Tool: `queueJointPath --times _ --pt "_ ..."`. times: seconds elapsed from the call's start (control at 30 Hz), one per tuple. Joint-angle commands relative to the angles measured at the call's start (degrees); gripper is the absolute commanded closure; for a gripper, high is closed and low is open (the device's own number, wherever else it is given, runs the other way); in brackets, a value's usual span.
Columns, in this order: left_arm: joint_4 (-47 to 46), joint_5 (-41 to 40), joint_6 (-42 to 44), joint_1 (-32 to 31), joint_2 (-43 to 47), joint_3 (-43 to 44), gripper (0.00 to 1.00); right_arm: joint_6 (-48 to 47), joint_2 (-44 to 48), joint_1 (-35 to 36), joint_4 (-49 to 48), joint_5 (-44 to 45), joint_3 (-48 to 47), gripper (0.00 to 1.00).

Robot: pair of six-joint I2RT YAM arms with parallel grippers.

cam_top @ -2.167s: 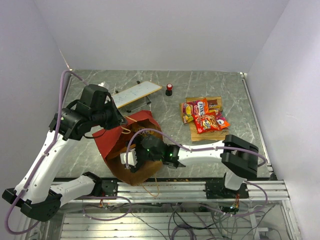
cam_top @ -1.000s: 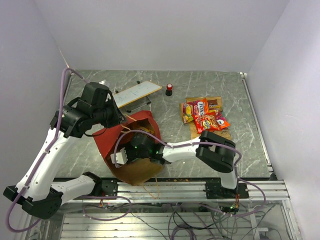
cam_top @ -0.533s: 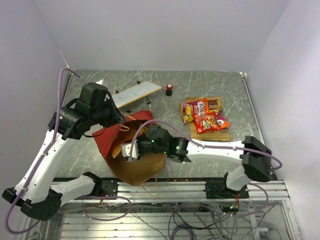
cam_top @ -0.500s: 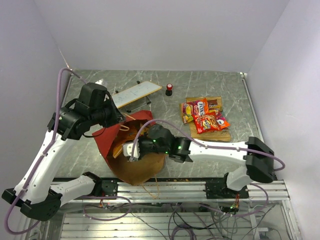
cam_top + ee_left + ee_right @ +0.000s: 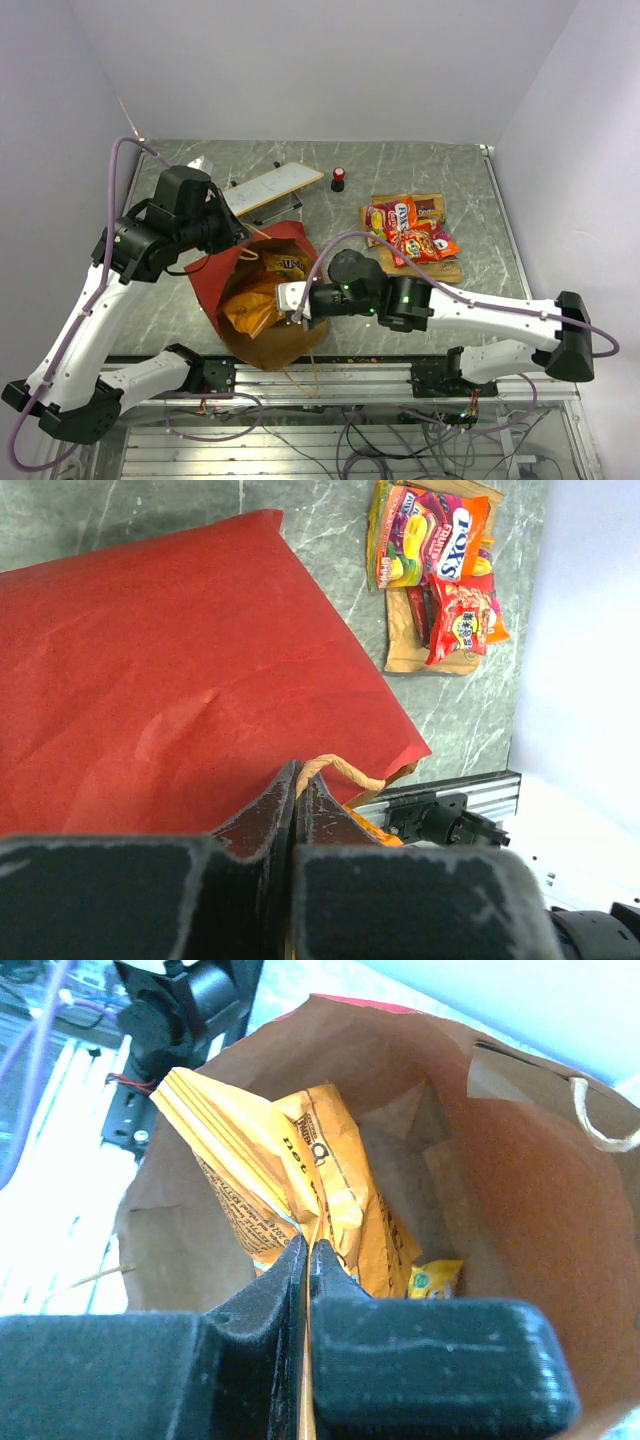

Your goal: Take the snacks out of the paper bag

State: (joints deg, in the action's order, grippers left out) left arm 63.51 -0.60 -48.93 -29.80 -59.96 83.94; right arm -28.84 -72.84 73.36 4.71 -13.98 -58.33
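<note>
Right wrist view: my right gripper point(image 5: 306, 1248) pinched on orange packet point(image 5: 322, 1172), frame centre, inside paper bag point(image 5: 500, 1210). My left gripper point(image 5: 297, 780) clamped on bag handle point(image 5: 340, 768), lower centre.

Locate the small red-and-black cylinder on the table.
In the top external view, the cylinder stands near the far edge of the table, just right of the end of the white board and left of the pile of snacks.

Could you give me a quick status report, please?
Left pincer shut on handle. Right pincer shut on orange packet inside bag. Yellow packet deeper in. Nothing blocking.
</note>
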Motion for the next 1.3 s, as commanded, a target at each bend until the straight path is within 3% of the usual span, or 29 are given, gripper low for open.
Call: queueJointPath --times 0.0,0.33,0.57,0.77,0.93,1.0,1.1,1.17,1.27 --pt "-2.5 1.9 0.0 0.4 -0.4 0.0 0.93 4.8 6.2 0.1 7.3 -2.2 -5.5 1.0" --pt "-3.8 3.1 1.1 0.4 -1.3 -0.7 0.93 11.8 14.2 0.1 17.1 2.6 -14.6 1.0" --pt "-4.5 3.4 2.0 0.4 -1.7 -1.3 0.93 10.9 16.0 0.1 24.8 5.6 -25.2 1.0" --pt "-3.9 2.1 2.6 0.4 -1.7 -2.4 0.93 7.5 16.8 0.1 35.4 15.2 -35.1 1.0" --pt "-4.9 2.5 2.2 0.4 -1.0 -4.5 0.93 1.3 15.1 0.1 38.1 31.7 -39.6 1.0" --pt "-4.8 3.0 2.2 0.4 -0.9 -5.3 0.93 -2.9 14.2 0.1 35.2 41.3 -37.4 1.0" --pt "-4.6 3.3 2.2 0.4 -0.5 -6.2 0.93 -12.8 15.5 -0.3 21.6 50.6 -28.8 1.0" --pt "-4.6 3.7 2.0 0.4 -0.2 -6.5 0.93 -17.6 15.7 -2.7 13.6 51.4 -24.7 1.0" --pt "-4.7 3.9 1.8 0.4 0.0 -6.6 0.93 -18.6 13.3 -14.2 11.4 43.4 -22.0 1.0"
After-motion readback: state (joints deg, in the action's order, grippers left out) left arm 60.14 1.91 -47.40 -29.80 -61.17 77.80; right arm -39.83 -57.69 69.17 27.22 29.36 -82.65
